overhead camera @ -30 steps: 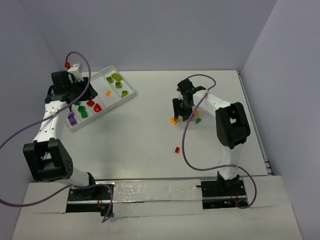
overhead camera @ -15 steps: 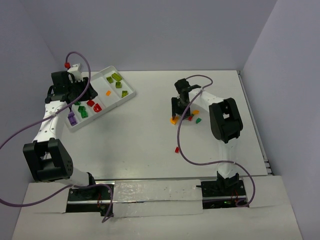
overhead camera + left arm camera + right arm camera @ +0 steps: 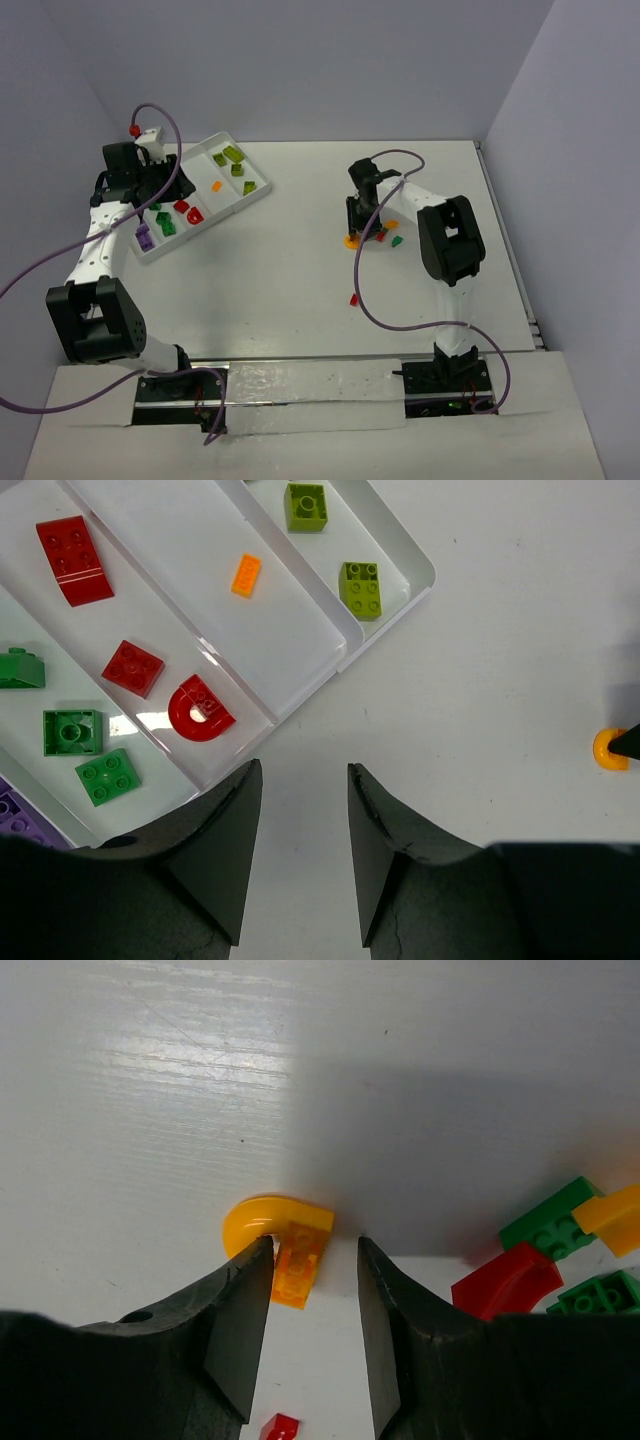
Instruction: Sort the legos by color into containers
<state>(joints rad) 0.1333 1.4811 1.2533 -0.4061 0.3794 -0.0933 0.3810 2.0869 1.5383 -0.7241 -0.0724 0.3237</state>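
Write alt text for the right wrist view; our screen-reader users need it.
The right pincer straddles an orange curved brick on the white table, its jaws not yet shut on it. A red curved brick and green bricks lie to the right.

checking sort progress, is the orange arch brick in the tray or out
Out: the orange arch brick lies on the table between the right gripper's fingers, far from the tray.

A robotics lab: white table [image 3: 290, 265] boxed by plain grey walls [image 3: 320, 60], carrying two robot arms [image 3: 100, 240].
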